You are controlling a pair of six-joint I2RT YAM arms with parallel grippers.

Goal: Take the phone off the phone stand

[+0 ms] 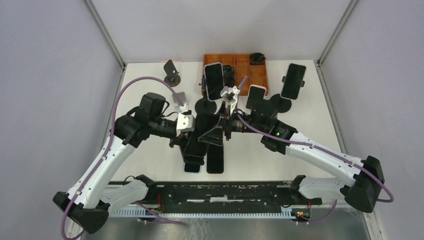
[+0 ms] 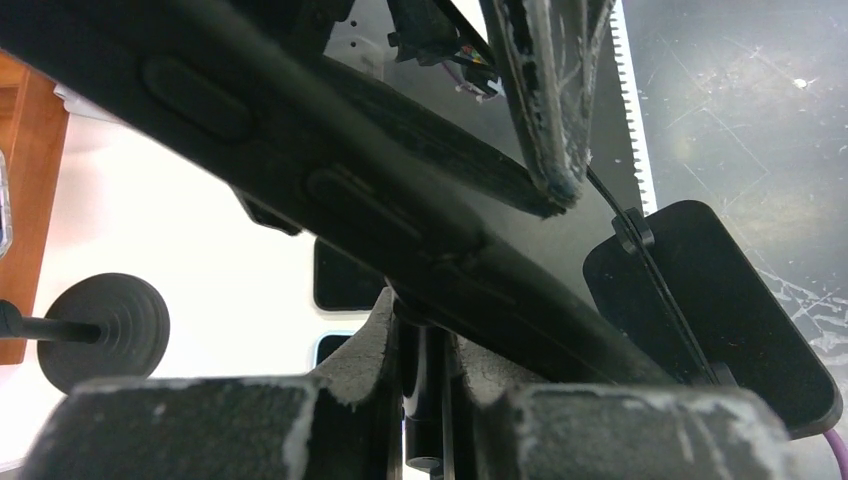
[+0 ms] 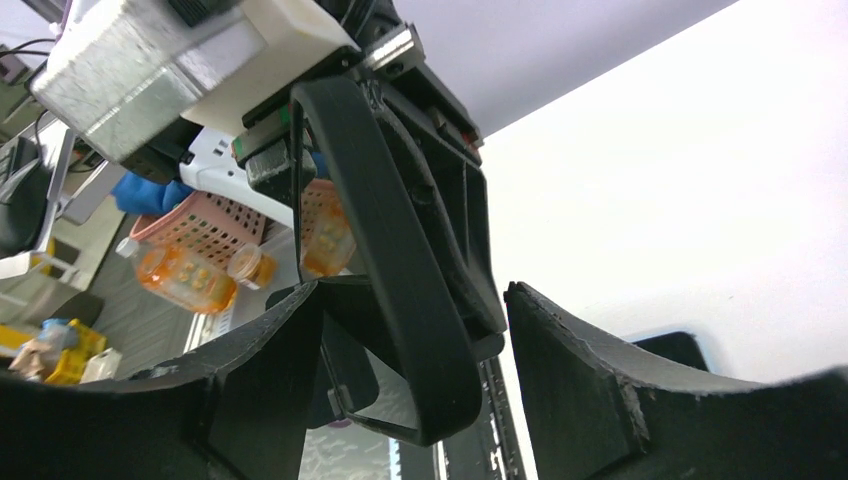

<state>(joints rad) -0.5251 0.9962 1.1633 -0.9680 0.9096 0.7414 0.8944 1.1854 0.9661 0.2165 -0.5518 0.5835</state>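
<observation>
Grey walls close in a white table (image 1: 310,115), with an orange tray (image 1: 235,56) at its far edge. In front of the tray one handset (image 1: 213,80) leans on a stand, and a second handset (image 1: 293,80) leans on another stand to the right. A small bare stand (image 1: 171,72) sits at the far left. Nearer the arm bases two more handsets (image 1: 215,159) lie flat, side by side.

Both arms reach in to the middle of the table and meet there. The left gripper (image 2: 425,350) has its jaws drawn nearly together, clamped on the dark stem of the phone's stand, and the phone's dark side with two long buttons runs slantwise across the left wrist view just past the fingers (image 2: 350,370). Behind it on the white surface a round stand foot (image 2: 105,330) is clear of the phone, close to the tray's orange edge.

The right gripper (image 3: 415,300) has its jaws spread wide and grips nothing. The phone's black rounded rim hangs between the two fingers (image 3: 580,380), close against the one on the left of that view and clear of the other. The white and silver body of the left gripper shows above it.

From the top camera the phone is lost among the dark grippers, and which dark shape there is its stand cannot be made out.
</observation>
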